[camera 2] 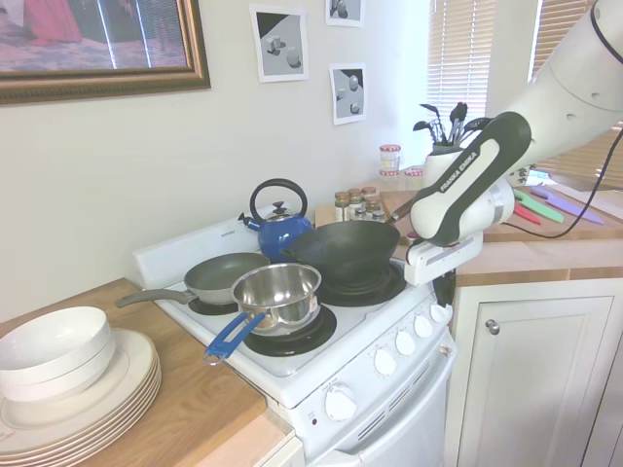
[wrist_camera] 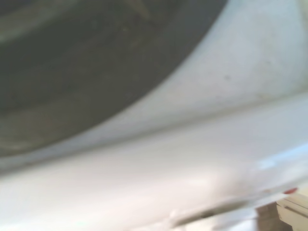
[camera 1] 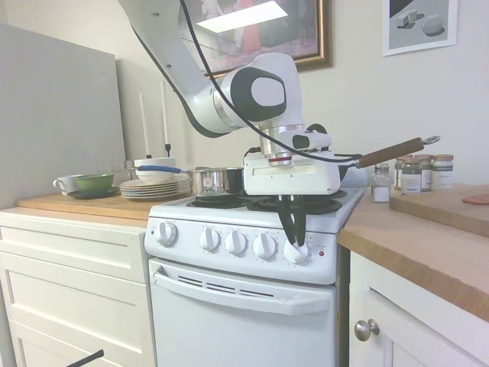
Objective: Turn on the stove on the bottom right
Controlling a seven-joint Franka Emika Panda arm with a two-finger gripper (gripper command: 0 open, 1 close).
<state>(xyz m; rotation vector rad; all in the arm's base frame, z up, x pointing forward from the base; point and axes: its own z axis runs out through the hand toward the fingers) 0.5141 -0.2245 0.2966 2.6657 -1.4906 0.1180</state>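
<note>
Hand [camera 1: 294, 243] pointing down at stove [camera 1: 244, 298] front panel, black fingers closed together at rightmost knob [camera 1: 296, 251], next to red indicator light [camera 1: 322, 253].

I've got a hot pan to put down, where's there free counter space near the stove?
Bare wood lies on the counter beside the stove, in front of the spice jars. The other side is crowded with stacked plates; pans cover the burners.

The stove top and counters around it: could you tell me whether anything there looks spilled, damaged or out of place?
Nothing looks spilled or broken. The stove carries a steel saucepan, a frying pan, a dark wok and a blue kettle, all upright. The gripper sits at the rightmost knob.
</note>
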